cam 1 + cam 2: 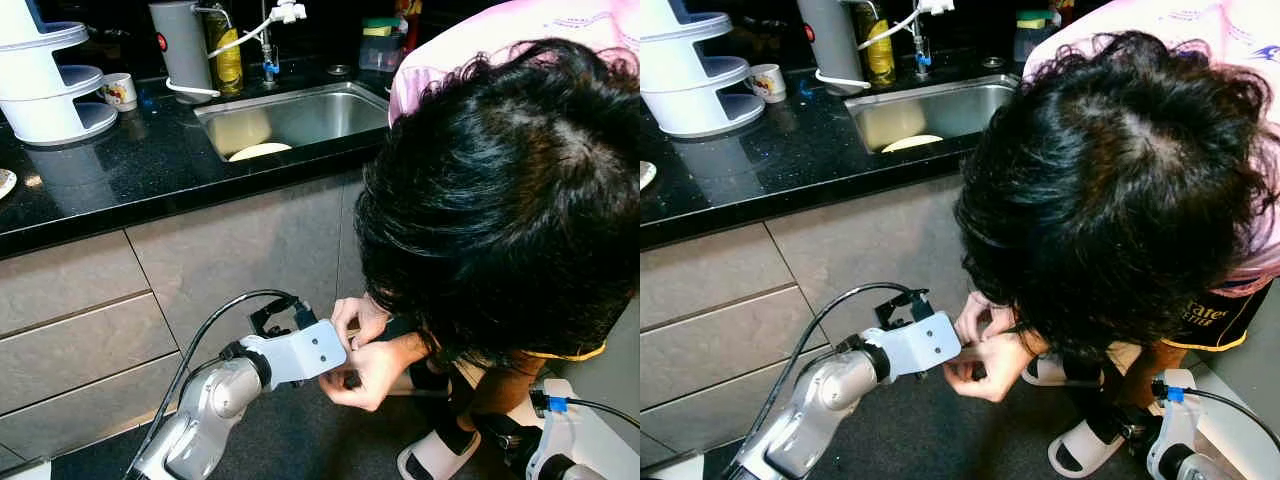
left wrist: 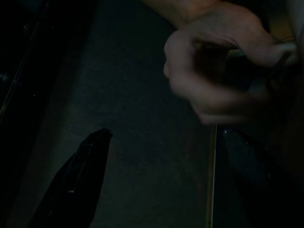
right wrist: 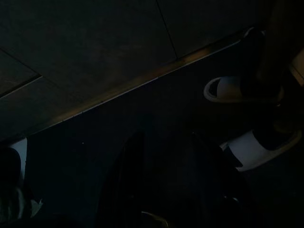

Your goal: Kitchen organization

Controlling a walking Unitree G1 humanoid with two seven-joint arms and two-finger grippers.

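Grey cabinet fronts under a black counter (image 1: 110, 185) fill the left of the frame. Low centre, the left gripper (image 2: 161, 156) stands open and empty, its two black fingers (image 2: 83, 166) well apart. A person's hands (image 1: 362, 350) are at that gripper, one hand just ahead of the fingers in the wrist view. The main risk, I judge, is pinching: any closing or arm motion now would catch those hands. Nothing to organise lies near the jaws; the sink (image 1: 300, 115) with a plate (image 1: 260, 151), a mug (image 1: 120, 90) and a white tiered rack (image 1: 50, 80) sit well apart, in the upper part of the frame. Whether the right gripper (image 3: 161, 185) is open I cannot tell.
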